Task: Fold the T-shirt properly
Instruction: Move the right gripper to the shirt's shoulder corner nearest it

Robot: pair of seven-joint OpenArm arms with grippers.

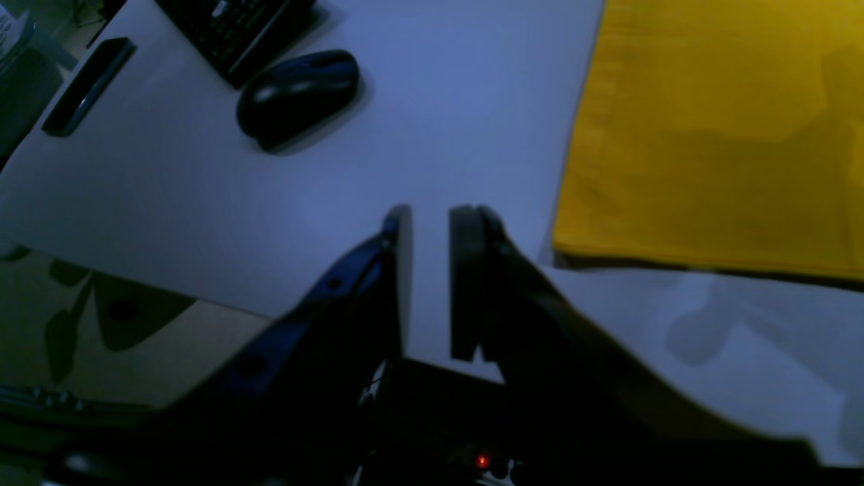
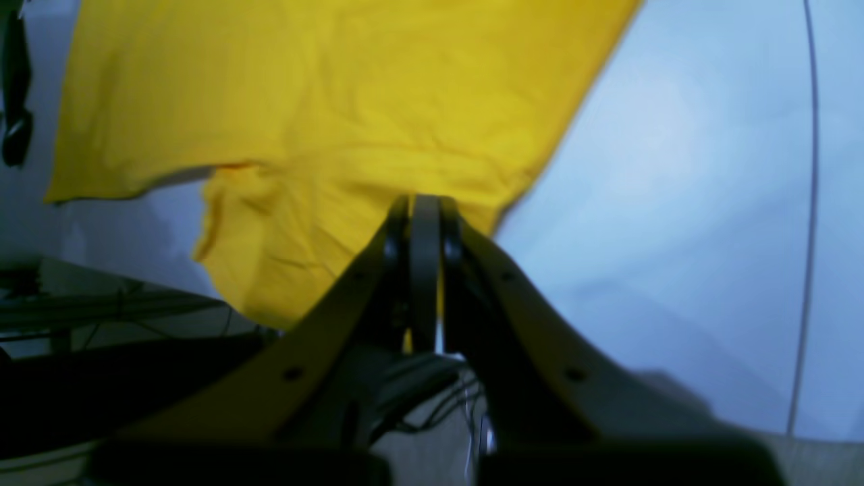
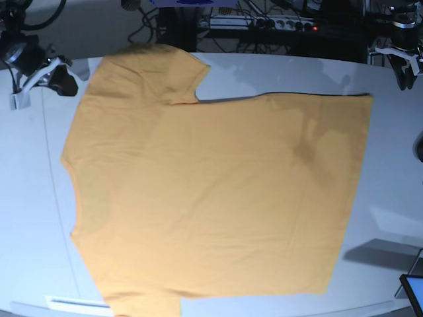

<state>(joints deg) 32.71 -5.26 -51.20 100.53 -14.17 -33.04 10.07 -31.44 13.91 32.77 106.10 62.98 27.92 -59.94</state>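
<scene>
One plain orange-yellow short-sleeved cotton T-shirt (image 3: 211,198), the only cloth here. It lies spread flat across the middle of the white round-edged table (image 3: 390,165), neck end twd the base view's left, hem twd its right. One sleeve sticks out at the far side. The near sleeve is cut off by the bottom edge of the base view, so I count just 1 sleeve in full.

Two grippers. The left gripper (image 1: 430,223) hangs over bare tabletop beside the shirt's corner, not touching it. Its 2 dark pads stand apart w/ a narrow gap and nothing betw them, so it's released. The right gripper (image 2: 425,202) is clenched, pads pressed together, tips in the air well above the table, beside the shirt nr the sleeve. No cloth is pinched: the pads are shut on nothing, and in the base view the arm looks just beside the sleeve, not on it.

Other stuff, 1 of each: a black oval computer mouse (image 1: 297,94); a black keyboard (image 1: 236,27), mostly cut off at the top edge; a flat dark rectangular slab (image 1: 88,84) by the table's edge, maybe a phone, too blurred to say. One thin grey seam line runs across the tabletop well apart from the shirt.

Both wrist views are dim and soft, so the stitching on the shirt's edge is hard to make out.
</scene>
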